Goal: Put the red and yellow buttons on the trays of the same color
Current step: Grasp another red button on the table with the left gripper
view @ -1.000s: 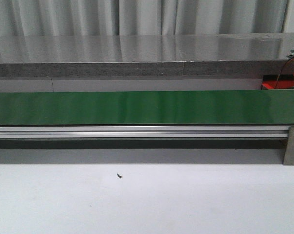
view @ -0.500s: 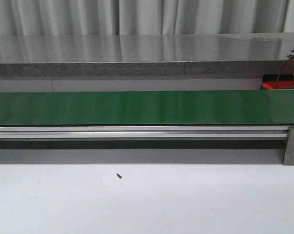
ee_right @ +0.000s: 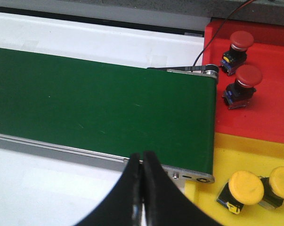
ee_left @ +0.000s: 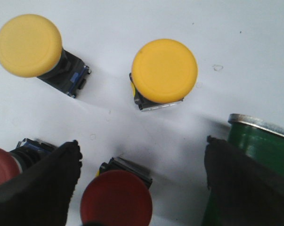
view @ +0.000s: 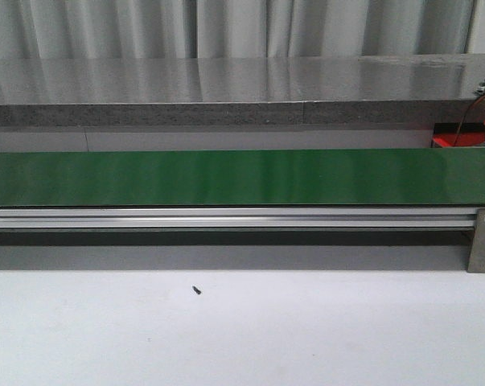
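Basically nothing has changed across the front view over the last second: the green belt (view: pixel 226 177) is seen bare, and only a sliver of the red tray (view: pixel 459 138) is shown at far right. Two red buttons (ee_right: pixel 242 82) are already set on the red tray (ee_right: pixel 269 113) and two yellow buttons (ee_right: pixel 245 187) on the yellow tray (ee_right: pixel 255 155), with the right gripper (ee_right: pixel 141 162) clenched on nothing over the belt edge. More unsorted buttons, a yellow one (ee_left: pixel 164 70) and a red one (ee_left: pixel 116 197), are seen between the spread fingers of the left gripper (ee_left: pixel 142 179), so the next pick is judged pending.
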